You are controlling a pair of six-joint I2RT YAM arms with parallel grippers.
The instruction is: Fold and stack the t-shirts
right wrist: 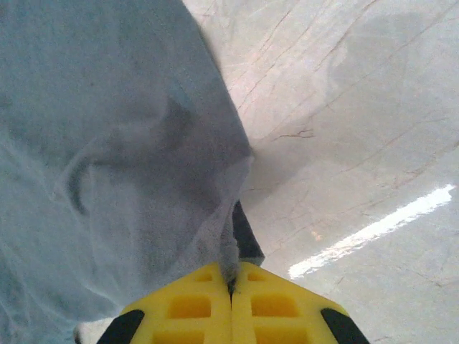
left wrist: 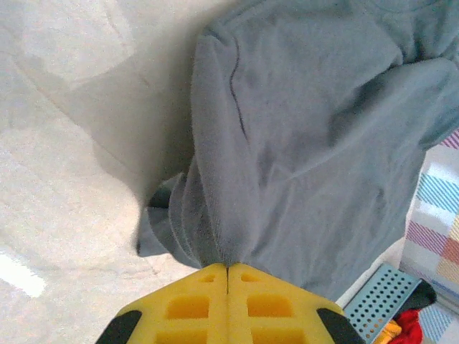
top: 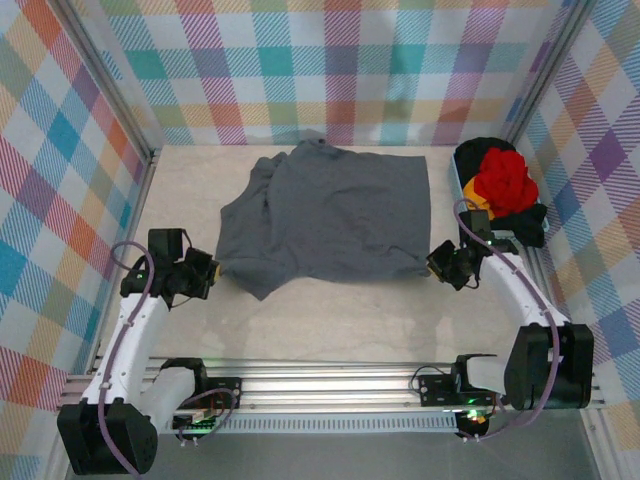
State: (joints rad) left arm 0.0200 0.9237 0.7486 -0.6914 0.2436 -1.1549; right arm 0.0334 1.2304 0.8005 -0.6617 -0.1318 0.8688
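A large dark slate grey t-shirt (top: 330,215) lies spread across the middle of the table, its left side rumpled. My left gripper (top: 212,268) is shut on its near left corner; in the left wrist view the yellow jaws (left wrist: 228,266) pinch the bunched grey t-shirt (left wrist: 301,143). My right gripper (top: 432,268) is shut on the near right corner, with the grey t-shirt (right wrist: 107,158) drawn up between its yellow jaws (right wrist: 230,276). A heap of other t-shirts sits at the back right: red (top: 505,182) on top, orange-yellow (top: 474,196) and black (top: 528,225) under it.
Plaid walls (top: 330,70) close the table in at the back and both sides. A metal rail (top: 330,385) runs along the near edge between the arm bases. Bare marble tabletop (top: 330,320) lies in front of the grey shirt.
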